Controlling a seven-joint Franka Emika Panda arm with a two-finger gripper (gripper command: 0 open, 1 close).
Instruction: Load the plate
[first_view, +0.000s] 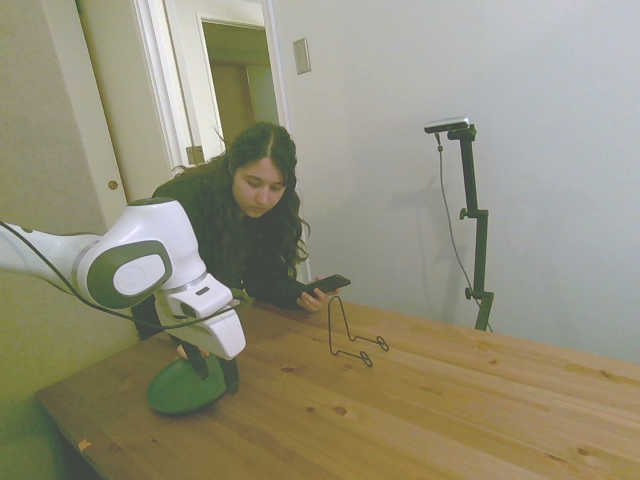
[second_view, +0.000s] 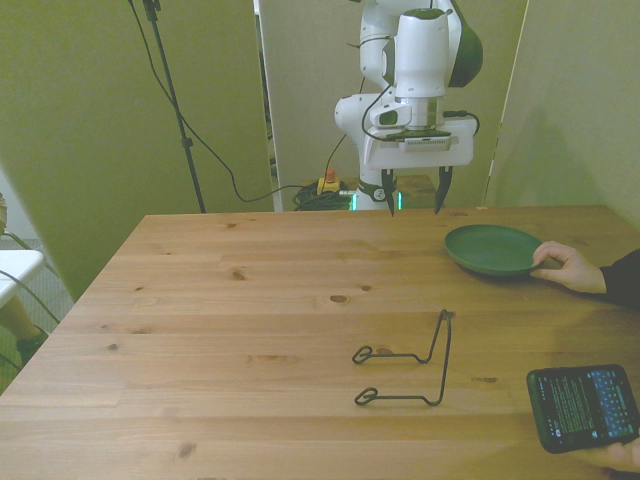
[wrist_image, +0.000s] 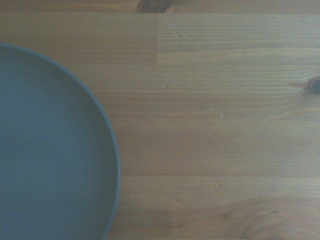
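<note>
- Currently the plate (second_view: 492, 249) lies flat on the table (second_view: 250, 330), a person's hand (second_view: 570, 268) touching its rim.
- Likely rigid, light, slick; pinch its raised rim.
- End effector (second_view: 411, 195) hovers nearby, fingers spread, empty.

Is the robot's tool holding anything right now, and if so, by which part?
Nothing. The tool is open, above the table, clear of the plate. A person's hand touches the plate's rim.

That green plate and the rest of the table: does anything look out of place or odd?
One thing stands out: a person's hand rests against the rim of the round green plate, at the front view's right, close to the open gripper. Nothing is spilled or damaged; the black wire rack stands upright and empty.
</note>
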